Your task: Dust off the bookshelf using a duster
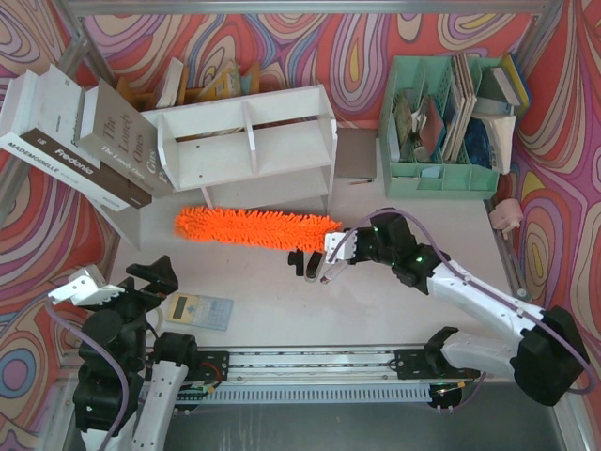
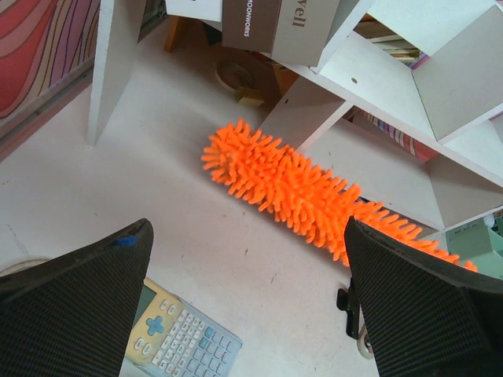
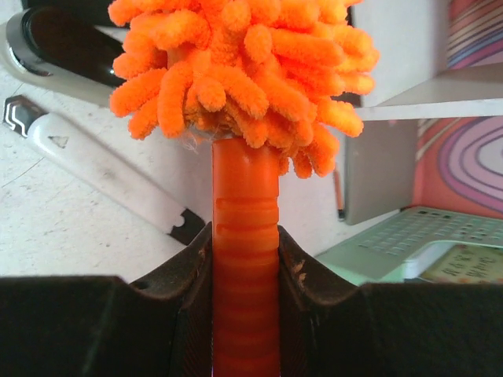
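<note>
Gripping the duster (image 1: 254, 228) by its handle (image 3: 245, 228), the right gripper (image 3: 245, 267) is closed on it mid-frame, just below the bookshelf (image 1: 249, 141); the left gripper (image 1: 117, 282) gapes wide, empty, lower left

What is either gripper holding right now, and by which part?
The right gripper is shut on the duster, clamping its orange handle just below the fluffy head. The left gripper is open, holding nothing.
</note>
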Robot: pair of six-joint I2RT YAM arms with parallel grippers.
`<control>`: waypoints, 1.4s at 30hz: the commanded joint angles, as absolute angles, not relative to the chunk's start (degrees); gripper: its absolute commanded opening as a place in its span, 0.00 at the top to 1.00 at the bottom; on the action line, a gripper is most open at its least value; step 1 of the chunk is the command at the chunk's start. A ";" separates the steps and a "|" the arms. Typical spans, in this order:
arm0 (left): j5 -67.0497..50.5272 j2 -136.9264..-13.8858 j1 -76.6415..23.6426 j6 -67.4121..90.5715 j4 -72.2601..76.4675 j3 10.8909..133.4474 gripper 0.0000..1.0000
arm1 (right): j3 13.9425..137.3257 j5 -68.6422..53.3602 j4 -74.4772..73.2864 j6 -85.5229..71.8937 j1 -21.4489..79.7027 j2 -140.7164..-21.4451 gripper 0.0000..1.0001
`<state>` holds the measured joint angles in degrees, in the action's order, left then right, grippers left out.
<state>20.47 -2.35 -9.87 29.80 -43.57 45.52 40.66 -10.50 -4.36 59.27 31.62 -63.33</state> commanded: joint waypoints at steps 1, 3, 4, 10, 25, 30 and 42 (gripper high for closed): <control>21.01 -2.15 -10.28 30.04 -42.52 44.73 0.02 | 41.36 -10.28 -0.27 59.95 31.11 -66.06 1.00; 21.16 -2.02 -10.28 30.06 -42.62 44.74 0.01 | 42.09 -10.54 -0.10 60.18 30.92 -66.49 1.00; 21.13 -1.97 -10.28 30.06 -42.63 44.74 0.02 | 42.45 -11.11 0.27 60.18 30.73 -66.24 1.00; 21.18 -1.87 -10.37 30.06 -42.60 44.74 0.01 | 50.94 -12.39 -2.96 62.24 30.50 -64.44 1.00; 21.16 -1.68 -10.45 29.97 -42.60 44.74 0.02 | 42.33 -11.21 -2.20 60.61 30.50 -65.45 1.00; 21.34 -1.56 -10.46 29.97 -42.71 44.74 0.02 | 42.11 -9.12 -1.15 60.95 30.46 -67.56 1.00; 21.47 -1.36 -10.46 29.93 -42.80 44.82 0.02 | 47.40 -10.56 -7.84 61.26 30.17 -59.32 1.00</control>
